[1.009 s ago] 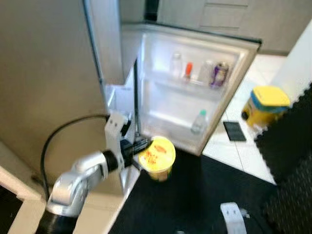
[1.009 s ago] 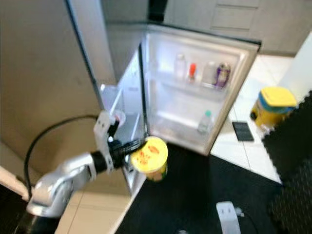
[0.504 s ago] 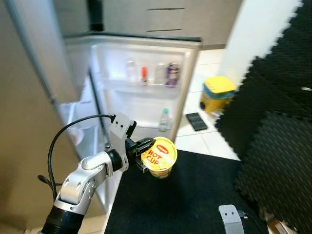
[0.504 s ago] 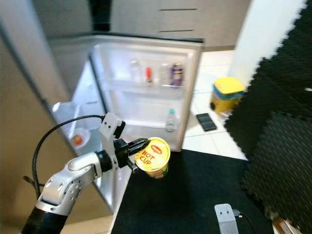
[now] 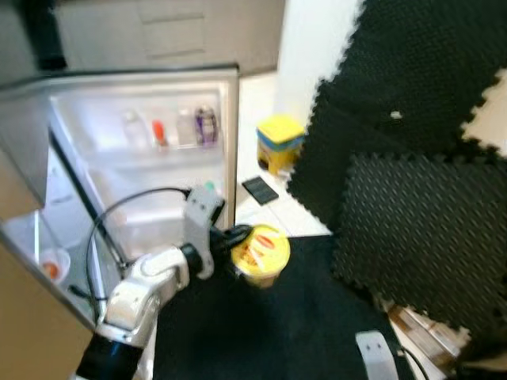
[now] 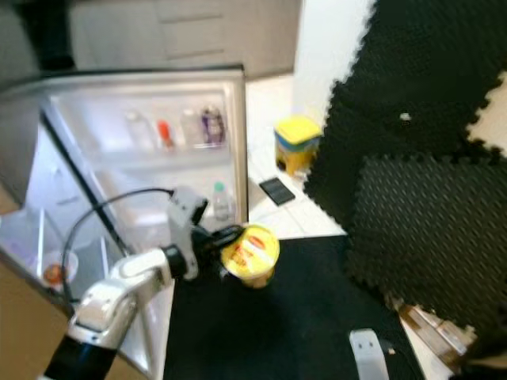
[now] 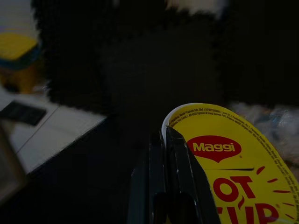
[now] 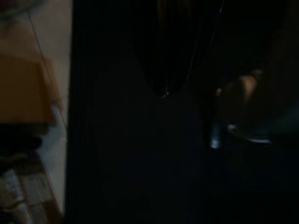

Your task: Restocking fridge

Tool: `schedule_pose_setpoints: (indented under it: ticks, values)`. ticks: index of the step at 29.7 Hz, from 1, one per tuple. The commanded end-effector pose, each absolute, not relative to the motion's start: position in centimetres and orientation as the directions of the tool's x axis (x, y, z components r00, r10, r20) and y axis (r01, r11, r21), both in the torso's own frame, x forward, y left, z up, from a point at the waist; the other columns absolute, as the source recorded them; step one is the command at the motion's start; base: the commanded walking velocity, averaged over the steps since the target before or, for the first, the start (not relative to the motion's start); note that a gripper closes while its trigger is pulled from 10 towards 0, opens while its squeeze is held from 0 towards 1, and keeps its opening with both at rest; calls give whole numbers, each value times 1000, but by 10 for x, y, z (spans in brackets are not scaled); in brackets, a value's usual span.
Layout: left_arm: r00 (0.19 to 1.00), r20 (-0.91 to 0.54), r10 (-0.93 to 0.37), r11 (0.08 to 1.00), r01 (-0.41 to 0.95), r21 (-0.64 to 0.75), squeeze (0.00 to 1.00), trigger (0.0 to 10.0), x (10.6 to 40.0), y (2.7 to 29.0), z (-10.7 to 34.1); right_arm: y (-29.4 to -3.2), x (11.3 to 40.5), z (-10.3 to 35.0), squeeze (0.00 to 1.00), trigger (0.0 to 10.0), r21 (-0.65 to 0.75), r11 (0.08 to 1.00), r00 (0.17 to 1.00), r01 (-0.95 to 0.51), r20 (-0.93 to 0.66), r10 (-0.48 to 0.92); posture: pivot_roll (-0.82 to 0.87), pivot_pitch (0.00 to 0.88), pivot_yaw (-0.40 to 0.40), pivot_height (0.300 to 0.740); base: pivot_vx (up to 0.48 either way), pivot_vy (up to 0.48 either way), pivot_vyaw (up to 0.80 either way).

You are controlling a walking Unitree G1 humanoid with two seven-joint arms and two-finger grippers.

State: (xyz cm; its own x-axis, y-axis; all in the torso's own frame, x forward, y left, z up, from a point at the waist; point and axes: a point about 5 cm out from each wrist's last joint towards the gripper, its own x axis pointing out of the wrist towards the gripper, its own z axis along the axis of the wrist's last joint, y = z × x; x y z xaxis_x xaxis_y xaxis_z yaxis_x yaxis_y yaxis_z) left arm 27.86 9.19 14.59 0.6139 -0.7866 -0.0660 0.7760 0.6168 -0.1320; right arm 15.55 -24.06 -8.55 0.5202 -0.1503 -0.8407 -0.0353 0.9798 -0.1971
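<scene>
1. Left gripper (image 5: 236, 242): at the end of the silver left arm (image 5: 146, 286), raised in front of the robot; its two black fingers (image 7: 174, 158) are pinched on the rim of the noodle cup (image 5: 260, 254).
2. Noodle cup: a yellow-lidded cup printed "Maggi Hot Cup", held in the air above the black floor mat (image 5: 269, 332). It lies at the tips of the fingers, on the side toward the robot's right; in the left wrist view the fingers overlap the near edge of the lid.
3. Fridge (image 5: 32, 237): open, to the robot's left, with a white interior. The cup sits in front of it and outside it, near the foot of the open door (image 5: 150, 142).
4. Door shelf (image 5: 166, 150): carries a row of small bottles and a purple can (image 5: 206, 125); one small bottle (image 6: 221, 201) stands in the lower part of the door.
5. Yellow container (image 5: 280, 141): on the white tiled floor beyond the door, with a small dark flat object (image 5: 259, 190) just beside it.
6. Black foam mats (image 5: 412, 158): leaning upright to the robot's right.
7. Right gripper: the right wrist view is too dark to tell how its fingers stand.
</scene>
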Motion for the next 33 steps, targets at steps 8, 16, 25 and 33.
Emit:
schedule_pose_setpoints:
  ticks: [8, 16, 25, 33]
  values:
    - [655, -112, -747, 664, 735, -138, 0, 10000, 277, 91, 132, -233, 156, -87, 0, 10000, -181, 982, 523, -62, -843, -122, 70, 27, -4, 740, 0, -120, 0]
    - [654, -115, -748, 664, 734, -145, 0, 10000, 277, 90, 130, -232, 155, -88, 0, 10000, -176, 981, 520, -79, -847, -110, 72, 23, -7, 740, 0, -480, 0]
    - [647, -115, -753, 658, 740, -143, 0, 10000, 277, 88, 130, -230, 157, -87, 0, 10000, -171, 979, 521, -112, -849, -89, 70, 17, -9, 740, 0, -441, 0]
    - [686, -114, -718, 695, 702, -153, 0, 10000, 284, 93, 132, -224, 158, -87, 0, 10000, -110, 984, 528, -139, -849, -20, 70, 19, -8, 740, 0, -38, 295]
